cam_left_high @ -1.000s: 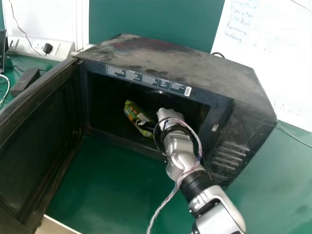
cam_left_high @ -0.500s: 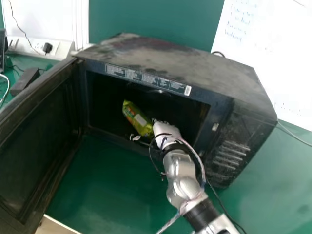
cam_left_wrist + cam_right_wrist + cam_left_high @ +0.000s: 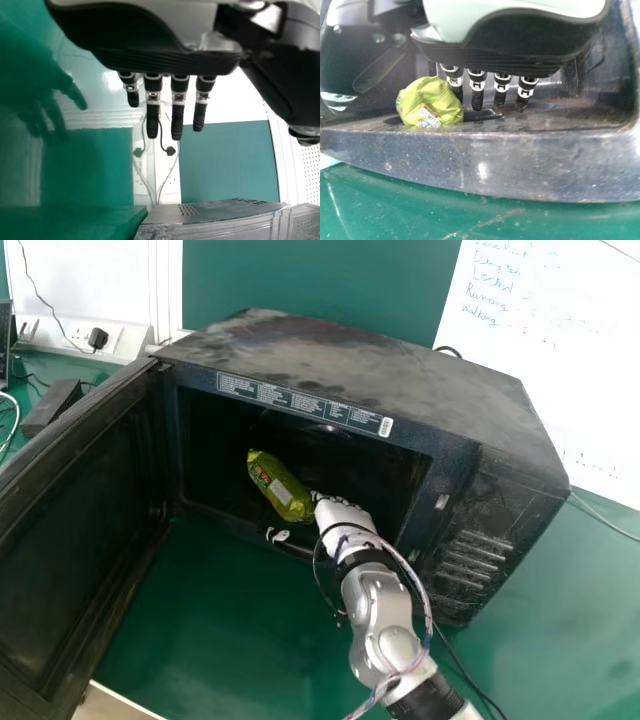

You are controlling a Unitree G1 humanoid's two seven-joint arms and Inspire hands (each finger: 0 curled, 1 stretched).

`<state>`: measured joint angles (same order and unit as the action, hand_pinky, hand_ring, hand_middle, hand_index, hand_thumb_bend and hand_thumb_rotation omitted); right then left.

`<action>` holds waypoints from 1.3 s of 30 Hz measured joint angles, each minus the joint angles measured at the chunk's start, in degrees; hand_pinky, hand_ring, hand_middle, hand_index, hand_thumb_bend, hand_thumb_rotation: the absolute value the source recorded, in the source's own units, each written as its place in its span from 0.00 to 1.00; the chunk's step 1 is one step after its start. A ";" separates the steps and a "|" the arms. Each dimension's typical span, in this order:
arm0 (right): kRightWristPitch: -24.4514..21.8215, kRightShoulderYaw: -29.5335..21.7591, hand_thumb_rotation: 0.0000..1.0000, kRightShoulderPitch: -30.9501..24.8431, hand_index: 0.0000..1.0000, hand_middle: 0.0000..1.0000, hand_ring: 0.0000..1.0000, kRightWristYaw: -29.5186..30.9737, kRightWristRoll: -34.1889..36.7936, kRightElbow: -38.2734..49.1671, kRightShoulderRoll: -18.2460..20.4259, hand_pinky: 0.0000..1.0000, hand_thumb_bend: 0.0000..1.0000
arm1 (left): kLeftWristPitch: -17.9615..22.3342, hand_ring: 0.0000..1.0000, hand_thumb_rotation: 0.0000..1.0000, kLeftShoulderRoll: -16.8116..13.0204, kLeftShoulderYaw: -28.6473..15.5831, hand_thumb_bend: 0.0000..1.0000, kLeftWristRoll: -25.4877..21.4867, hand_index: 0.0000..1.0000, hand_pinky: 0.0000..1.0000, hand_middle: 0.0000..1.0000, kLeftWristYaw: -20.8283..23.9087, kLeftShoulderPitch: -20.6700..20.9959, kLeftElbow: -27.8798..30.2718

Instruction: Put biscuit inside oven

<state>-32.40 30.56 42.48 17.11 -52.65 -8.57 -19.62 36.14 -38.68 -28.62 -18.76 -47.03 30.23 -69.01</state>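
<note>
Slantwise, biscuit packet [image 3: 275, 483], far end leftward

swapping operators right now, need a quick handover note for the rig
Left hand: open, holding nothing.
Right hand: open, inside the oven beside the biscuit packet; whether they touch is unclear.
Biscuit packet: inside the oven, near its front opening; oven door open.
Done: biscuit is inside.
To do: probably just ease the right hand out without dragging the packet.
</note>
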 measured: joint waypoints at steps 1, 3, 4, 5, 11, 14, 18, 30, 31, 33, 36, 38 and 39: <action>-0.05 -0.06 1.00 -0.67 1.00 1.00 1.00 0.20 -0.44 1.14 -0.25 0.99 1.00 | 0.01 0.79 0.79 0.00 -0.01 0.79 -0.01 0.86 0.76 0.82 -0.02 0.00 0.00; -0.34 -0.29 1.00 -1.83 1.00 1.00 1.00 1.02 -1.02 3.22 -0.60 0.99 1.00 | 0.01 0.79 0.79 0.00 -0.01 0.79 -0.02 0.86 0.76 0.82 -0.09 -0.01 0.00; -0.48 -0.50 1.00 -2.52 1.00 1.00 1.00 1.45 -1.30 4.37 -0.78 0.99 1.00 | 0.00 0.79 0.79 0.00 -0.01 0.79 -0.03 0.86 0.76 0.82 -0.10 0.00 0.00; -0.59 -0.73 1.00 -3.22 1.00 1.00 1.00 2.11 -1.77 5.61 -0.97 1.00 1.00 | 0.00 0.79 0.79 0.00 -0.01 0.79 -0.03 0.87 0.76 0.82 -0.12 0.00 0.00; -1.16 -1.51 1.00 -7.36 1.00 1.00 1.00 4.83 -4.05 12.48 -1.71 0.99 1.00 | 0.01 0.79 0.80 0.00 -0.01 0.79 -0.06 0.87 0.77 0.82 -0.42 0.03 0.00; -2.33 -2.04 1.00 -8.96 1.00 1.00 1.00 5.56 -5.69 14.53 -1.67 1.00 1.00 | 0.01 0.79 0.79 0.01 -0.01 0.79 -0.04 0.87 0.77 0.82 -0.36 0.04 0.00; -4.63 -3.80 1.00 -10.91 1.00 1.00 1.00 4.08 -7.48 15.86 -0.06 1.00 1.00 | 0.02 0.79 0.79 0.01 -0.01 0.79 -0.05 0.87 0.77 0.82 -0.38 0.04 0.00; -4.35 -14.35 0.93 -20.26 1.00 1.00 1.00 -3.66 2.46 24.54 8.82 0.95 1.00 | 0.80 0.79 0.81 0.01 0.00 0.80 -0.01 0.88 0.76 0.81 -0.39 0.05 -0.03; -3.98 -15.04 0.92 -20.99 1.00 1.00 1.00 -3.89 3.38 25.40 9.07 0.94 1.00 | 0.82 0.79 0.81 0.01 0.00 0.79 -0.02 0.88 0.76 0.81 -0.39 0.05 -0.03; -3.63 -16.26 0.90 -21.85 1.00 1.00 1.00 -4.11 5.25 26.54 9.39 0.93 1.00 | 0.85 0.79 0.82 0.02 0.00 0.78 -0.01 0.88 0.77 0.81 -0.38 0.06 -0.03; -3.54 -17.85 0.88 -23.37 1.00 1.00 1.00 -4.10 7.81 28.73 9.66 0.92 1.00 | 0.87 0.79 0.81 0.02 -0.01 0.79 -0.02 0.88 0.77 0.81 -0.41 0.06 -0.04; -3.53 -18.69 0.86 -24.39 1.00 1.00 1.00 -3.98 9.30 30.43 9.62 0.91 1.00 | 0.86 0.79 0.81 0.02 -0.01 0.79 -0.04 0.88 0.77 0.81 -0.53 0.06 -0.04; -3.50 -18.99 0.85 -25.03 1.00 1.00 1.00 -3.79 9.77 31.26 9.57 0.91 1.00 | 0.86 0.79 0.81 0.02 -0.01 0.79 -0.05 0.88 0.77 0.81 -0.64 0.07 -0.03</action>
<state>-35.90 11.56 17.45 13.33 -42.87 22.69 -10.05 37.00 -38.66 -28.63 -18.81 -47.67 30.30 -69.04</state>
